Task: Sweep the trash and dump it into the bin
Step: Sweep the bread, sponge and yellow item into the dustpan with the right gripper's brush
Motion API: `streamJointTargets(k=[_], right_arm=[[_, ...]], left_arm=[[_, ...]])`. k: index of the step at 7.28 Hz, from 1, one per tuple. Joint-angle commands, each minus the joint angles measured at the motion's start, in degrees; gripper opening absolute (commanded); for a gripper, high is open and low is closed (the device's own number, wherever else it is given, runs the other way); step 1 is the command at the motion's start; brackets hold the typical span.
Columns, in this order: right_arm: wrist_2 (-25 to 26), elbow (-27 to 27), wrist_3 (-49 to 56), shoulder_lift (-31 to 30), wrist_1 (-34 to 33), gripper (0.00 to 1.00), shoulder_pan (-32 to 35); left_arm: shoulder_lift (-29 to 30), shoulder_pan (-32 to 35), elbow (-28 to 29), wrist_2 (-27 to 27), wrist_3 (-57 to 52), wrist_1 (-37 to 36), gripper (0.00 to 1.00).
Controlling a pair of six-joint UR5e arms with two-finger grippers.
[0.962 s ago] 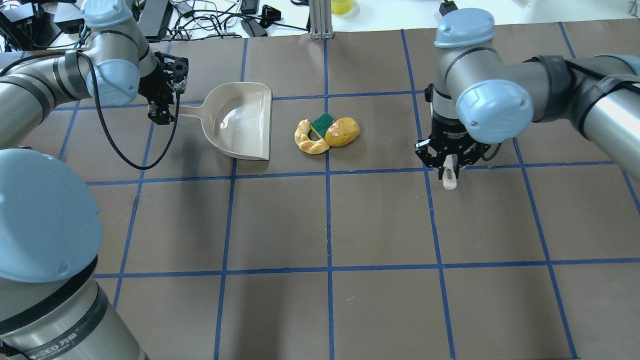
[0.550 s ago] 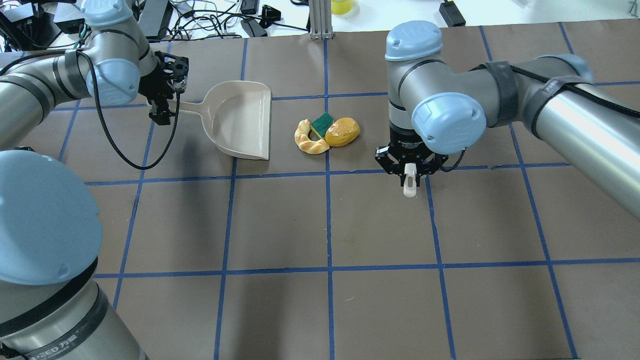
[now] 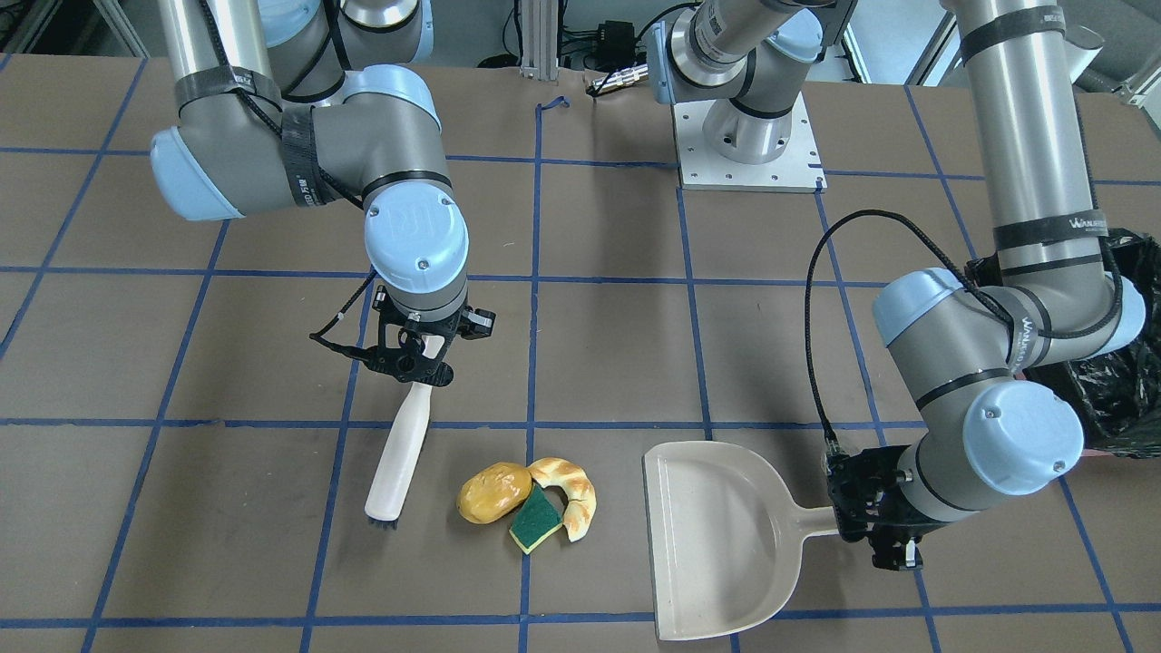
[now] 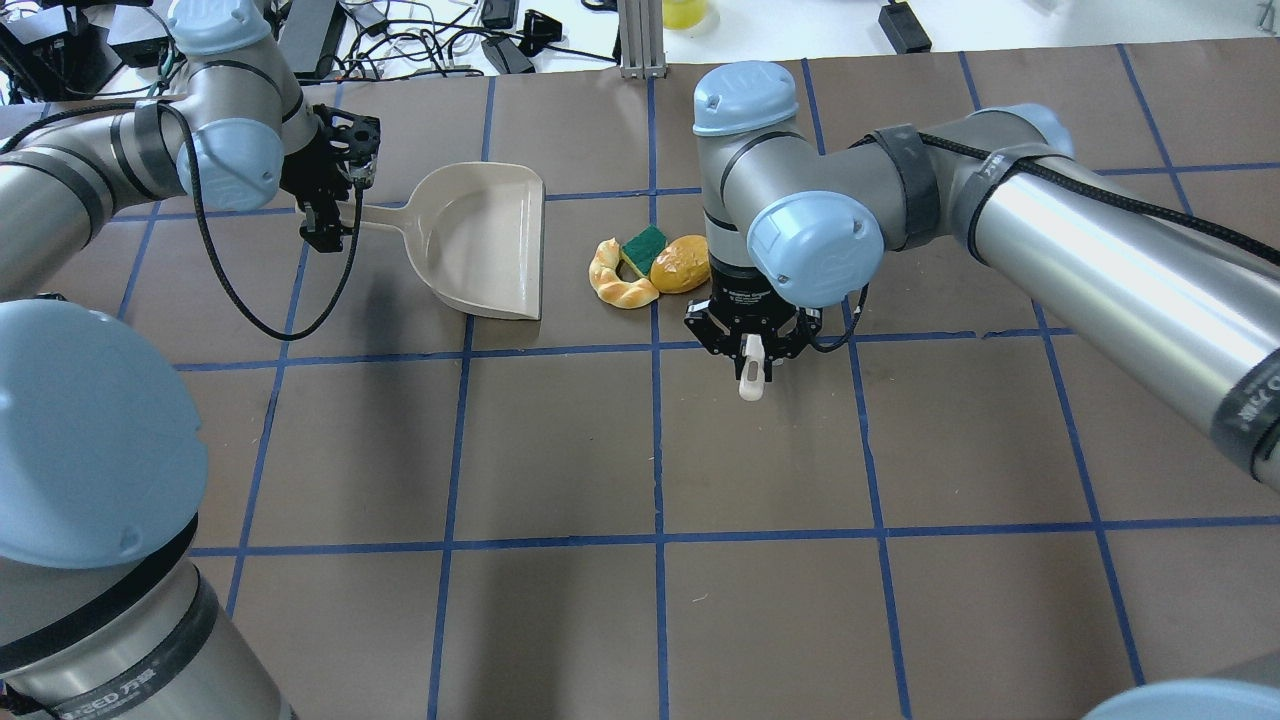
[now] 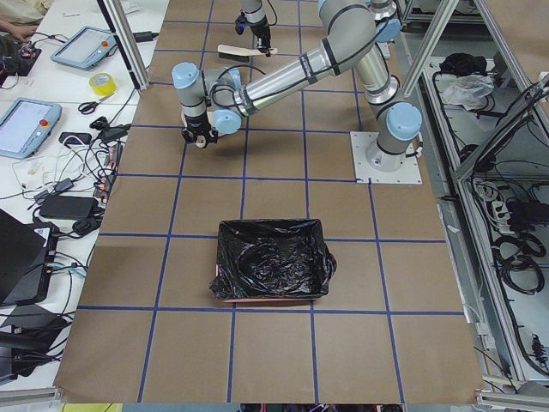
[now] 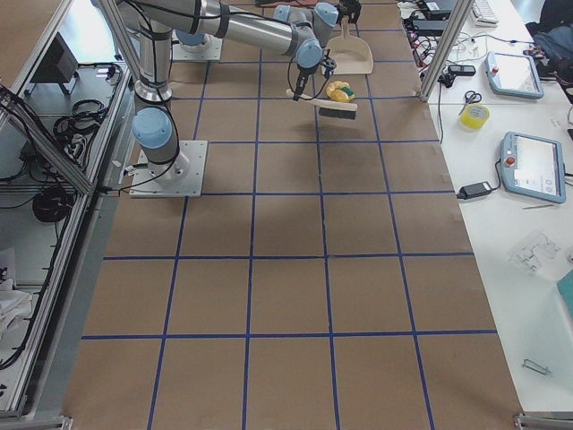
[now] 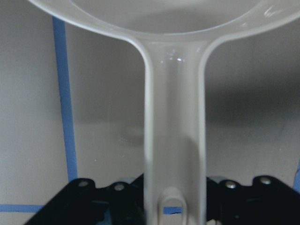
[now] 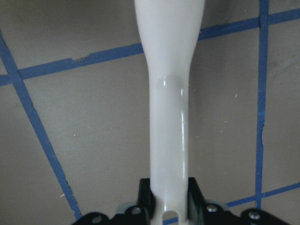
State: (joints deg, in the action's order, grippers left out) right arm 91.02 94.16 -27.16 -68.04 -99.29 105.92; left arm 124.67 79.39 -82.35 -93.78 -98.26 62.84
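The trash (image 3: 526,503) is pictured from the front between the brush (image 3: 397,458), clamped in the right gripper (image 3: 413,356), and the dustpan (image 3: 717,531), gripped by the left gripper (image 3: 868,524); overhead, with the pan's mouth just left of it, a low, straight sweep is called for.

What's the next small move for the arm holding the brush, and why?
Probably sweep the brush in the right tool sideways into the bread roll: its bristles sit just beside it, and beyond the croissant the dustpan, held by the left tool, opens toward them.
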Motion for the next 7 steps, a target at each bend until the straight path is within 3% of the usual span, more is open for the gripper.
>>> streamJointTargets(k=[1, 7], right_arm=[[-1.1, -2.6, -0.2, 2.9, -0.4, 0.24, 1.7], [-5.2, -4.4, -2.0, 6.4, -3.4, 0.24, 4.5]], left_arm=[[0.0, 0.1, 0.0, 0.0, -0.1, 0.0, 0.00], [0.1, 0.1, 0.0, 0.1, -0.1, 0.0, 0.00]])
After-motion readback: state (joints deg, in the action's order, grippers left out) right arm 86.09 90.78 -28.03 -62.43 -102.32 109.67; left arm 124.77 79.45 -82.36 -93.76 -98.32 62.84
